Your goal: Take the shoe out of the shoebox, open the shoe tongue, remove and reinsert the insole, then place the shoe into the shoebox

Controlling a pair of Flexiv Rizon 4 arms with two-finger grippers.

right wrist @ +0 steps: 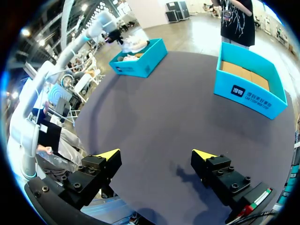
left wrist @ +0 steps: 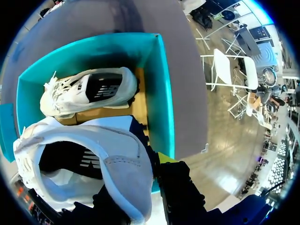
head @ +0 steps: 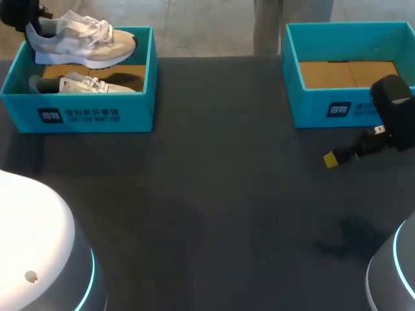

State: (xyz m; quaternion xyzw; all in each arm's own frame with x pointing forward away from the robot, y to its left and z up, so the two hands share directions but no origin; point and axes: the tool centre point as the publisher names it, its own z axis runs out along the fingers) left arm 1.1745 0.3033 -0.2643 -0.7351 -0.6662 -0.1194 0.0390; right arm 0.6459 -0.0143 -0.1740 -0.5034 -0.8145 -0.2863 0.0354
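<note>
My left gripper (head: 29, 26) is shut on the heel of a white and beige shoe (head: 81, 39), which hangs above the left teal shoebox (head: 84, 113). In the left wrist view the held shoe (left wrist: 84, 164) fills the space by the gripper (left wrist: 150, 173), with one yellow fingertip (left wrist: 164, 157) showing at its heel. A second white shoe (head: 84, 84) stands upright in that box (left wrist: 161, 93), on the brown cardboard floor. My right gripper (right wrist: 156, 154) stands open and empty over the dark table, in front of the right teal shoebox (head: 343, 110).
The right shoebox (right wrist: 248, 91) holds only its brown cardboard floor. The dark table (head: 207, 214) stretches between and in front of the two boxes. My arms' pale bases stand at the near left (head: 39, 253) and near right (head: 395, 272) corners.
</note>
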